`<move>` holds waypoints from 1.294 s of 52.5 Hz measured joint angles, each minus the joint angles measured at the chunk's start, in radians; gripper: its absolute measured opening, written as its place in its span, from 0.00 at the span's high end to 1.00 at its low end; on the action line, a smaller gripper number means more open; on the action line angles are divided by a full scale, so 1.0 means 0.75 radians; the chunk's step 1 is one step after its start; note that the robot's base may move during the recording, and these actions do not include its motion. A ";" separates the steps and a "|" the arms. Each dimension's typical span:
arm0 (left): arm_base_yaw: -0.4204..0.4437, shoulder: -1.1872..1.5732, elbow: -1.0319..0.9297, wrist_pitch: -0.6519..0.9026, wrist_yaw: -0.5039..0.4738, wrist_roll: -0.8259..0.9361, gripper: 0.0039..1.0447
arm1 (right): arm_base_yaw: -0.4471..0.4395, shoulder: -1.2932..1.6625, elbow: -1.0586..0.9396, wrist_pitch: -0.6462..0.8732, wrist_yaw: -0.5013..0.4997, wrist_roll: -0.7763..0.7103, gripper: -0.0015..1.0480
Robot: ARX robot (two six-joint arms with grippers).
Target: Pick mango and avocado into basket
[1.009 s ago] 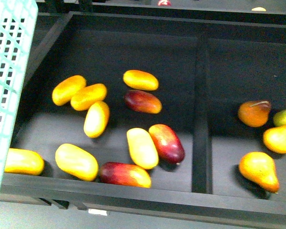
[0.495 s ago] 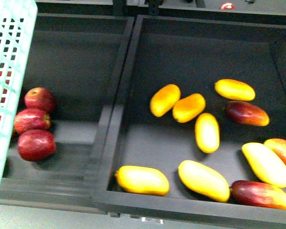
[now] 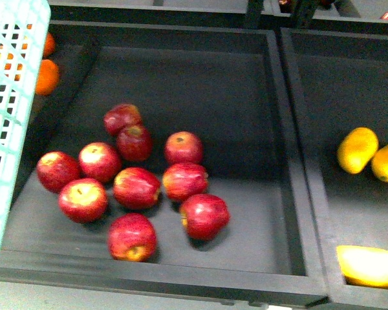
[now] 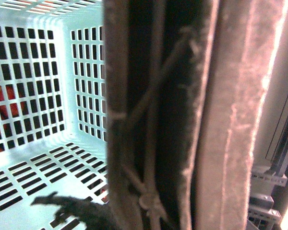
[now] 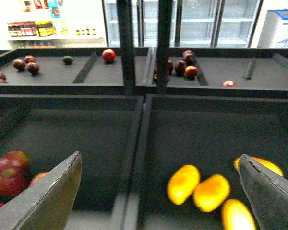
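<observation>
Yellow mangoes (image 5: 183,183) are lying just ahead of and below the right hand (image 5: 159,156), which is hovering with its fingers spread wide and nothing between them. Moving left along the bins, past the mangoes, is the step in hand. The hand should be staying open and clear above the bins during the move and keeping off the bin wall (image 5: 134,139). The basket (image 3: 13,129) is hanging off to that hand's left. Its brown handle (image 4: 134,120) is filling the left wrist view and the left hand is not showing, so I cannot tell its grip. Counting: at least five mangoes, ten red apples (image 3: 136,188), at least two oranges (image 3: 46,76), one basket, and one small dark green fruit (image 5: 67,60) far beyond the hand, possibly the avocado.
</observation>
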 joint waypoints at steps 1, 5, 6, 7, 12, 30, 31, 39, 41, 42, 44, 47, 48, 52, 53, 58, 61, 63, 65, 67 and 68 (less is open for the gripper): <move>0.000 -0.004 0.000 0.000 0.000 0.001 0.87 | 0.000 0.000 0.000 0.001 0.003 -0.001 0.08; 0.002 0.001 0.000 0.000 -0.008 0.006 0.87 | 0.000 0.003 -0.001 0.000 -0.010 -0.001 0.08; 0.003 0.004 -0.001 0.000 -0.014 0.006 0.87 | -0.001 0.003 -0.001 0.000 -0.012 -0.001 0.08; 0.004 0.006 -0.001 0.000 -0.024 0.007 0.87 | -0.001 0.002 -0.001 0.001 -0.011 -0.001 0.08; 0.008 0.000 0.000 0.000 -0.031 0.024 0.87 | -0.001 0.002 -0.001 0.001 -0.010 -0.001 0.08; -0.281 0.391 0.335 -0.384 0.061 0.791 0.87 | -0.001 0.001 -0.001 0.001 -0.003 -0.001 0.08; -0.330 0.441 0.362 -0.363 0.026 0.829 0.87 | -0.001 0.001 -0.001 0.001 -0.002 -0.001 0.08; -0.562 0.658 0.520 -0.277 -0.067 0.910 0.87 | -0.001 0.001 -0.001 0.001 -0.002 -0.001 0.08; -0.642 0.725 0.569 -0.258 -0.061 0.916 0.87 | -0.001 0.001 -0.001 0.001 -0.002 -0.001 0.08; -0.673 0.750 0.585 -0.251 -0.055 0.916 0.87 | -0.001 0.001 -0.001 0.001 -0.002 -0.001 0.08; -0.746 0.809 0.622 -0.240 -0.035 0.909 0.87 | -0.001 0.001 -0.001 0.001 -0.002 -0.001 0.08; -0.830 0.877 0.660 -0.233 -0.023 0.902 0.87 | -0.001 0.001 -0.001 0.001 -0.001 -0.001 0.08; -0.870 0.907 0.676 -0.233 -0.020 0.901 0.87 | -0.001 0.001 -0.001 0.001 -0.001 -0.001 0.08; -0.980 0.987 0.715 -0.220 -0.007 0.892 0.87 | -0.001 0.001 -0.001 0.001 -0.001 -0.001 0.08; -1.000 0.998 0.722 -0.219 -0.007 0.891 0.87 | -0.001 0.001 -0.001 0.001 -0.001 -0.001 0.08; -1.089 1.033 0.748 -0.193 -0.019 0.868 0.87 | -0.001 0.001 -0.001 0.001 -0.001 -0.001 0.08; -1.131 1.038 0.760 -0.163 -0.032 0.857 0.87 | -0.001 0.001 -0.001 0.001 -0.001 -0.001 0.08; -1.152 1.038 0.770 -0.155 -0.040 0.859 0.87 | -0.001 0.001 -0.001 0.001 -0.001 -0.001 0.08; -1.172 1.039 0.782 -0.155 -0.052 0.863 0.87 | -0.001 0.001 -0.001 0.001 -0.001 -0.001 0.08; -1.181 1.039 0.787 -0.155 -0.050 0.863 0.87 | -0.001 0.001 -0.001 0.001 -0.001 -0.001 0.08; -1.185 1.039 0.788 -0.155 -0.048 0.862 0.87 | -0.001 0.001 -0.001 0.001 -0.001 -0.001 0.08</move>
